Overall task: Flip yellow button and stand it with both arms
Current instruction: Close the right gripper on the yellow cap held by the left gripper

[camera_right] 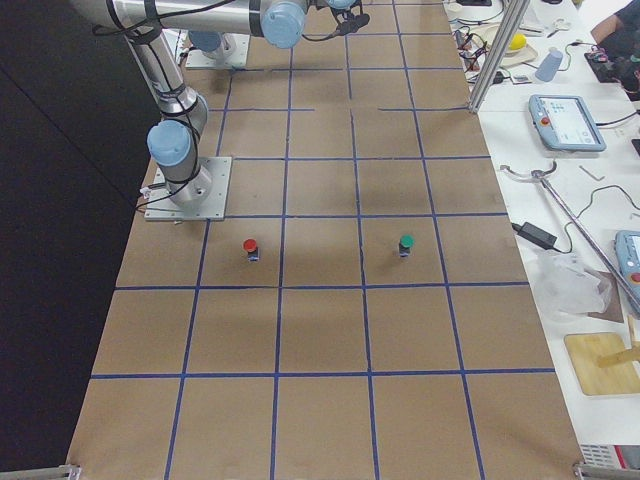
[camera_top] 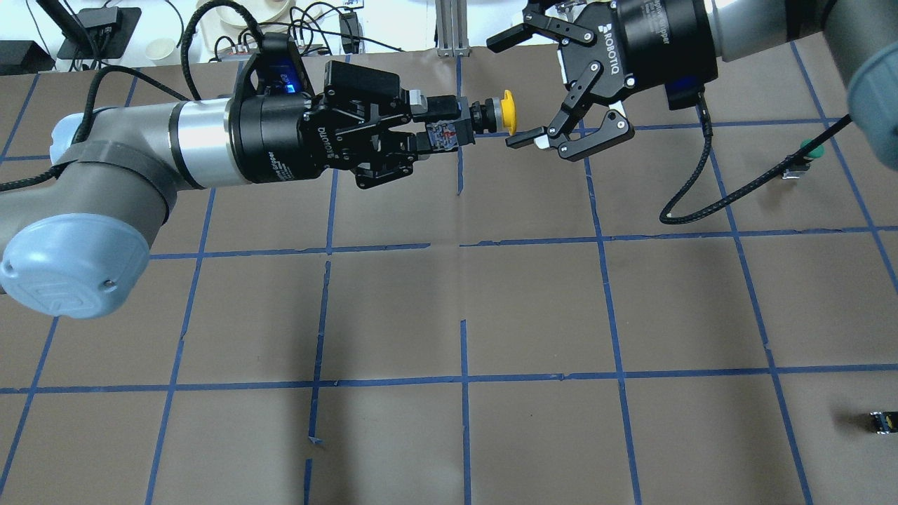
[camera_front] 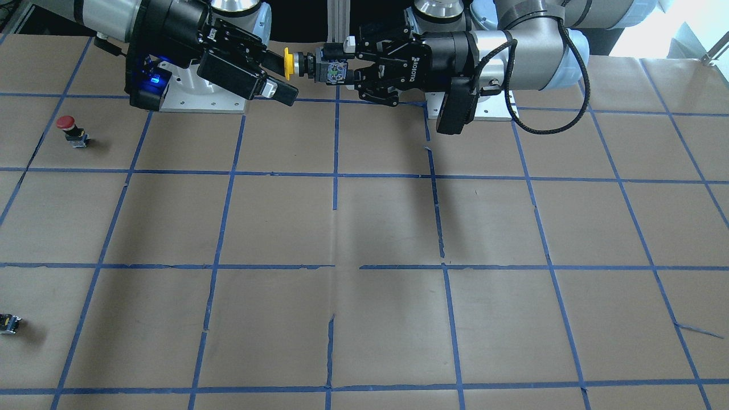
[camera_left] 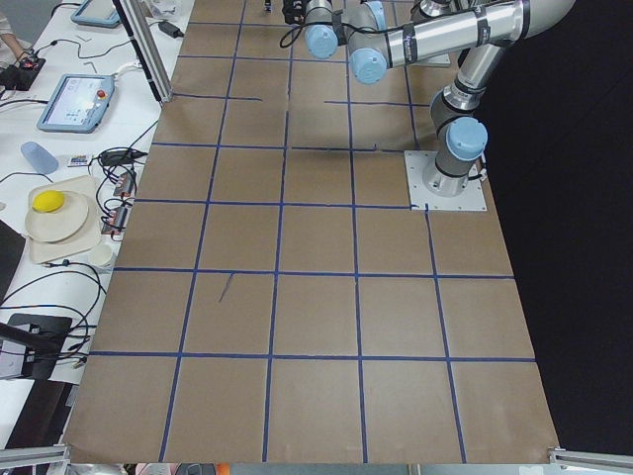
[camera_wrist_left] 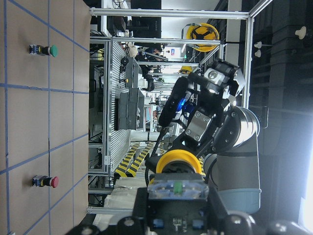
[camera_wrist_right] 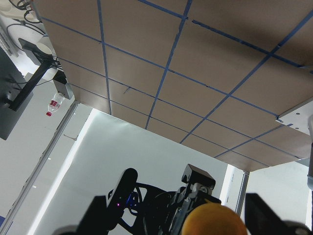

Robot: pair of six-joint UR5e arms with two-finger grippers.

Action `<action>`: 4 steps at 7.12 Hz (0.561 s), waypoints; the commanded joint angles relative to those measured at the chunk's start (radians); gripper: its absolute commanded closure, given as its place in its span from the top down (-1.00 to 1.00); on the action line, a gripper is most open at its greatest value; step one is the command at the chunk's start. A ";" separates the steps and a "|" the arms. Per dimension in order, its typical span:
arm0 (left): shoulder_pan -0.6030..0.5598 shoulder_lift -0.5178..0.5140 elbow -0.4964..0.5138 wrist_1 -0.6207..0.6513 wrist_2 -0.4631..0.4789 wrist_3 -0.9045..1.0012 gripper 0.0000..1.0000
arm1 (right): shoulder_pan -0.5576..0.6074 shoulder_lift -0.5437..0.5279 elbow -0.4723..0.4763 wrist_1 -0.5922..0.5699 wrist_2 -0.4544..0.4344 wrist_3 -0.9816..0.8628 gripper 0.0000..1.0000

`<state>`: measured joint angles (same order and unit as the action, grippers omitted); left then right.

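Observation:
The yellow button (camera_top: 510, 112) is held level in the air above the table's far middle, its yellow cap pointing toward my right gripper. My left gripper (camera_top: 438, 130) is shut on the button's black-and-grey body (camera_front: 333, 71). My right gripper (camera_top: 518, 88) is open, its fingers spread to either side of the cap (camera_front: 289, 64); I see no contact with the cap. The cap shows at the bottom of the left wrist view (camera_wrist_left: 177, 164) and of the right wrist view (camera_wrist_right: 215, 220).
A red-capped button (camera_front: 71, 130) and a green-capped button (camera_top: 807, 151) stand on the robot's right side of the brown table (camera_top: 533, 301). Blue tape marks a grid.

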<state>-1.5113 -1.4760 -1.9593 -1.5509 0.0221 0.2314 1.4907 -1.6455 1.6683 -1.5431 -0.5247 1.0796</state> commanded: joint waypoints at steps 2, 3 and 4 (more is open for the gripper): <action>0.000 0.003 0.007 0.000 -0.002 -0.003 -0.94 | 0.000 -0.002 -0.005 0.017 -0.047 0.010 0.98; 0.000 0.003 0.008 0.000 -0.002 -0.003 -0.94 | 0.000 -0.013 -0.010 0.018 -0.046 0.028 0.95; 0.000 0.003 0.010 0.000 -0.001 -0.003 -0.94 | 0.000 -0.034 -0.010 0.018 -0.043 0.052 0.95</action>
<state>-1.5110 -1.4727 -1.9515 -1.5508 0.0203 0.2287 1.4917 -1.6603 1.6600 -1.5263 -0.5695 1.1080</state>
